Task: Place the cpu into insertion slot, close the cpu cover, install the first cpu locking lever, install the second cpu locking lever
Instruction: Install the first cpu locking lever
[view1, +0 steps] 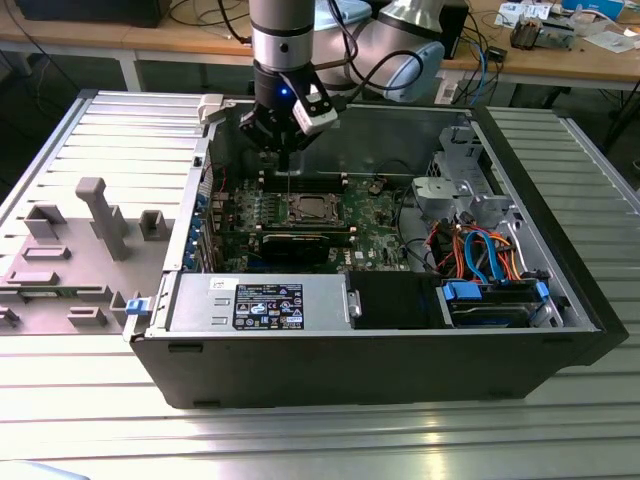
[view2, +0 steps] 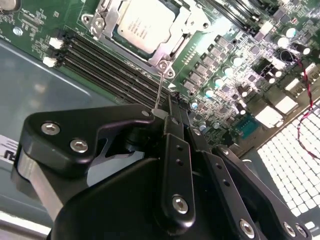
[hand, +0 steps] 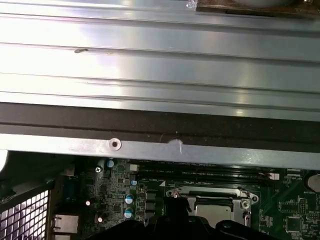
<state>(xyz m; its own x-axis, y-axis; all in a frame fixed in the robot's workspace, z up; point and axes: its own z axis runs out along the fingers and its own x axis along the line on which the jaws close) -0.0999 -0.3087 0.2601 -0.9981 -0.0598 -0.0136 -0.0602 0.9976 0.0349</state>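
Second wrist view: the cpu (view2: 142, 25) lies flat in the slot (view2: 102, 24), silvery top up. The cover (view2: 182, 30) is down over it and frames its edges. In the first wrist view the cpu (hand: 215, 212) sits inside the same metal frame.

A thin wire lever (view2: 159, 87) rises from the slot's corner, beside a screw, up to the gripper (view2: 167, 111). The black fingers (view2: 175, 150) are pinched together on the lever's upper end. In the exterior view the lever (view1: 288, 180) shows as a fine upright line between the gripper (view1: 287, 148) and the far edge of the slot.

Long black memory slots (view2: 110, 70) run along the side of the slot nearest the gripper, on the green board (view2: 235, 75). The board lies at the bottom of an open black case (view1: 400, 370). A grey power supply (view1: 260, 300) sits along the case's near wall in the exterior view, with blue and orange cables (view1: 480, 255) toward the exterior view's right. The case rests on a ribbed metal table (view1: 300, 440).
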